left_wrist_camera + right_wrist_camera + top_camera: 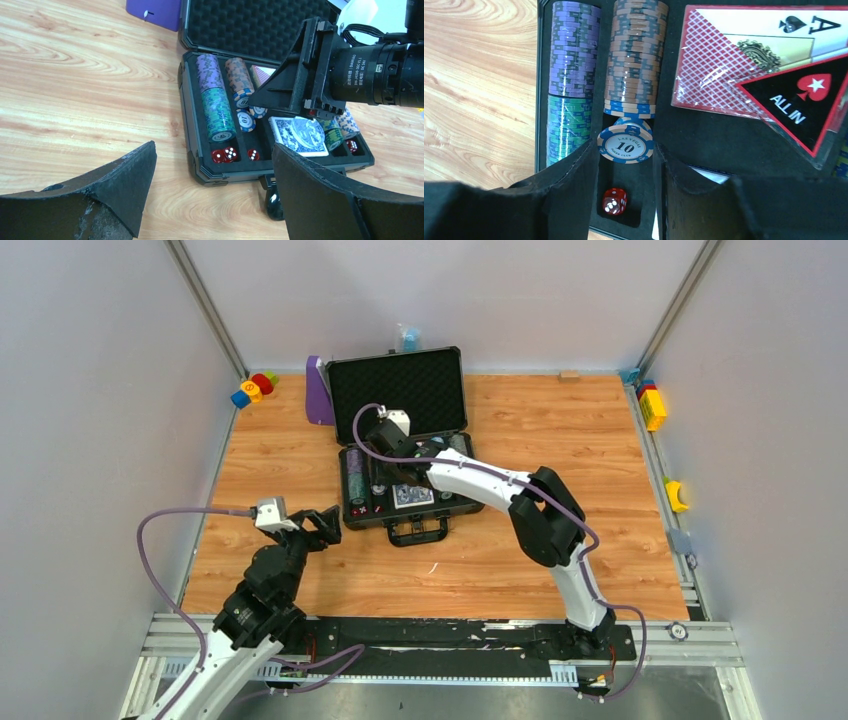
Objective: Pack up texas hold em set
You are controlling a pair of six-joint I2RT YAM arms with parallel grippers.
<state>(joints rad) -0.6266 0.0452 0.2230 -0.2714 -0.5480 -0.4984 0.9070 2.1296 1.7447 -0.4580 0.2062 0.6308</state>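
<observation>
Briefcase [400, 390] lies open at far centre of the wooden table [600, 440], lid upright, handle [417, 531] toward the arms.

Left slot: row of purple-then-green chips [571, 85] on edge. Next slot: row of tan chips [634, 55], with a blue "10" chip [625, 142] leaning on its near end. A red die [614, 201] sits in the pocket below that.

To the right lies a red-backed card deck [719, 65], a triangular "ALL IN" button [804, 100] overlapping its corner. A blue-backed deck [299, 135] lies nearer the front edge.

Right gripper [626, 160] is down inside the case, jaws part open and straddling the tan slot. The blue chip sits right at the fingertips; cannot tell whether it is pinched.

Left gripper [212, 155] hovers over bare table, just near-left of the case, jaws spread wide, nothing in them.

Purple stand [318, 395] stands against the lid's left side. Toy blocks [255, 388] are in the far-left corner.
</observation>
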